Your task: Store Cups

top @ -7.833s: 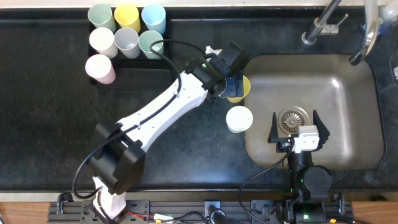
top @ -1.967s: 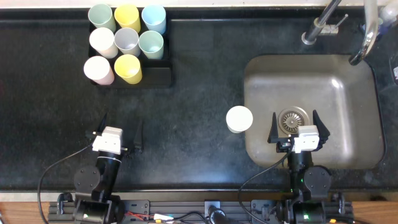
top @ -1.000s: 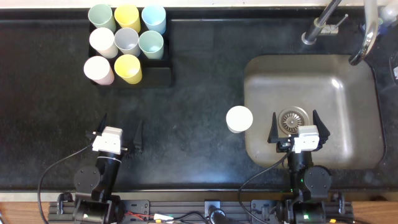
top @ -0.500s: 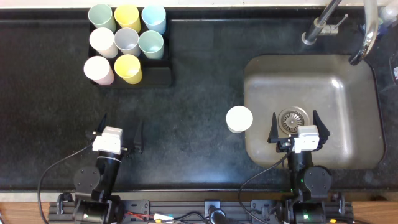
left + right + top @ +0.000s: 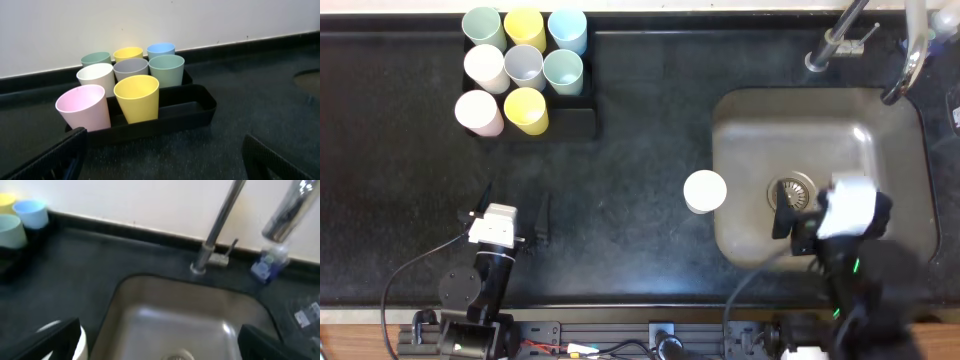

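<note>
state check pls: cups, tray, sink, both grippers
stored cups: eight, upright, open end up, in the tray.
black tray: one corner compartment empty, beside the front yellow cup.
loose white cup: standing on the counter at the sink's rim, not stored.
sink: no cups in it.
left gripper: open, empty.
right gripper: open, empty, over the sink.

— How does the right arm (image 5: 848, 208) read from above?
— As a blur; its outline cannot be traced there.
— And the white cup (image 5: 83, 345)?
— In the right wrist view the edge cuts it, and a finger (image 5: 45, 340) covers part. The faucet (image 5: 222, 222) loses its spout at the edge. The yellow cup (image 5: 5, 199) is a sliver.
</note>
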`<state>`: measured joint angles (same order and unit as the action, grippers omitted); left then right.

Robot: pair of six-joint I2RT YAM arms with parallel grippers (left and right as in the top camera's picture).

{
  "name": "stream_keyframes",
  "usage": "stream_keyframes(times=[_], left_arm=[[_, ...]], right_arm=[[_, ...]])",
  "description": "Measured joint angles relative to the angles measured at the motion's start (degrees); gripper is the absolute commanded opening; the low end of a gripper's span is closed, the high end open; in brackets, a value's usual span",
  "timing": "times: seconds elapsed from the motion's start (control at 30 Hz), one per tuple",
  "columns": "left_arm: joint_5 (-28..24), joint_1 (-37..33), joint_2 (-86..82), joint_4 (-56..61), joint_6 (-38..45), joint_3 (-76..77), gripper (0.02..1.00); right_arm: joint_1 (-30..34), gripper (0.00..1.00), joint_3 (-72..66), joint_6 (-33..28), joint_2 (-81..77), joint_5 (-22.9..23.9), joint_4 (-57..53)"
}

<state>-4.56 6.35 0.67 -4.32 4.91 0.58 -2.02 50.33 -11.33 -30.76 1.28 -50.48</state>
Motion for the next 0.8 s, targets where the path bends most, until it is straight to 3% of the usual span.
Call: stream_keyframes(times=[0.17, 0.33, 0.53, 0.8], left_arm=[[0.0, 0.0, 0.0, 0.0, 0.0, 0.0, 0.998], [0.0, 0.0, 0.0, 0.0, 0.0, 0.0, 0.998], [0.0, 0.0, 0.0, 0.0, 0.0, 0.0, 0.998], [0.0, 0.0, 0.0, 0.0, 0.0, 0.0, 0.998]], right_arm=[[-0.3, 0.996, 20.1, 3.6, -25.0, -0.7, -18.9], [-4.7, 0.998, 30.9, 4.2, -41.9, -1.5, -30.1], [-10.3, 0.998, 32.7, 0.4, -52.2, -3.0, -32.3], [-10.3, 0.996, 32.7, -9.2, -61.5, -7.2, -31.8]])
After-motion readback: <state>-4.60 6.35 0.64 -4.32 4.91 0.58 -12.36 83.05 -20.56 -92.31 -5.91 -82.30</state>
